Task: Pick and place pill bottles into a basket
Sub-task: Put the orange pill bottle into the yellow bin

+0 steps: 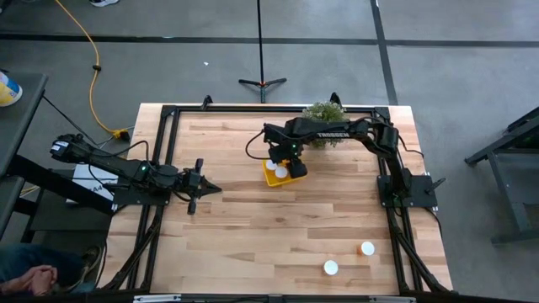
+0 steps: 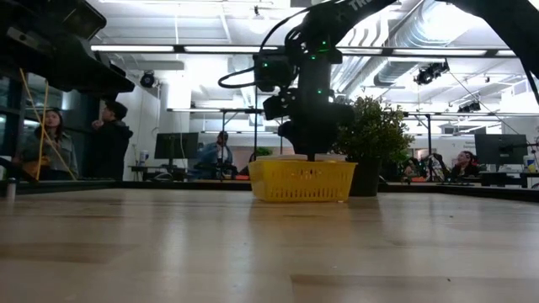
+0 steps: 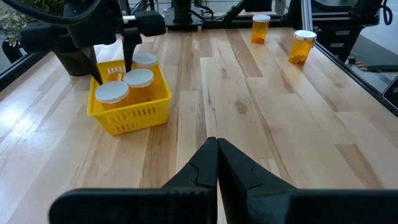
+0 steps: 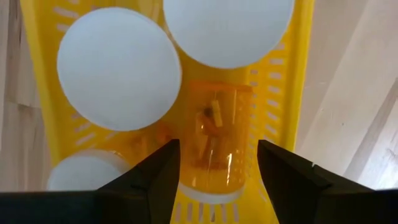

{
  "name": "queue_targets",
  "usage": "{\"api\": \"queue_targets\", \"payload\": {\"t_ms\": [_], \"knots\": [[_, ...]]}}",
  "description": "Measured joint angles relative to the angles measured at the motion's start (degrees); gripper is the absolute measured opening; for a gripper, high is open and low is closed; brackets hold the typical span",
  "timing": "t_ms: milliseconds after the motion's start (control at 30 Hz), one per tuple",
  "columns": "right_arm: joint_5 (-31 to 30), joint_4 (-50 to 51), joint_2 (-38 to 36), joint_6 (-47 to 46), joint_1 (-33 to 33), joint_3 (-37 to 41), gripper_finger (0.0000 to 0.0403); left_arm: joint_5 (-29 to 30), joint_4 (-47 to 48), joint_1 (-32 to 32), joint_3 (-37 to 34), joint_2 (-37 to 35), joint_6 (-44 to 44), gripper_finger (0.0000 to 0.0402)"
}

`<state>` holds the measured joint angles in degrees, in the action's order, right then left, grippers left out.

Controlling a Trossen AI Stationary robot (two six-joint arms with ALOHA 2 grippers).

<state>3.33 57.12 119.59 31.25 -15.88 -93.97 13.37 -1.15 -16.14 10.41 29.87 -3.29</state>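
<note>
Right gripper hangs over the yellow plastic basket, fingers spread around an orange pill bottle, apparently releasing. Next: lift clear, fetch the two bottles remaining. Left gripper waits closed.

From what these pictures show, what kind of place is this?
Probably a robotics lab in an open workshop or office. Two arms are mounted on a wooden table; beyond it, people sit at desks with monitors, under bare ceiling ducts.
</note>
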Motion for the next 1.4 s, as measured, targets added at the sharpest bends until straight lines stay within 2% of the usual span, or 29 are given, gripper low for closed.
{"api": "queue_targets", "payload": {"t_ms": [467,767,1167,1400], "knots": [[0.09,-2.14,0.00,-0.60,0.04,0.00,0.0204,0.00,0.00,0.02,0.00,0.00,0.00,0.0047],[-1.18,-2.12,0.00,-4.26,0.11,-0.02,0.0219,-0.02,0.00,0.02,0.00,0.00,0.02,0.0047],[-1.67,-2.32,0.00,-4.19,0.15,-0.02,0.0214,-0.02,0.00,0.01,0.00,-0.02,0.20,0.0047],[3.03,-3.65,0.01,-2.56,0.17,-0.02,0.0212,-0.02,-0.01,0.00,0.00,-0.02,0.18,0.0047]]}}
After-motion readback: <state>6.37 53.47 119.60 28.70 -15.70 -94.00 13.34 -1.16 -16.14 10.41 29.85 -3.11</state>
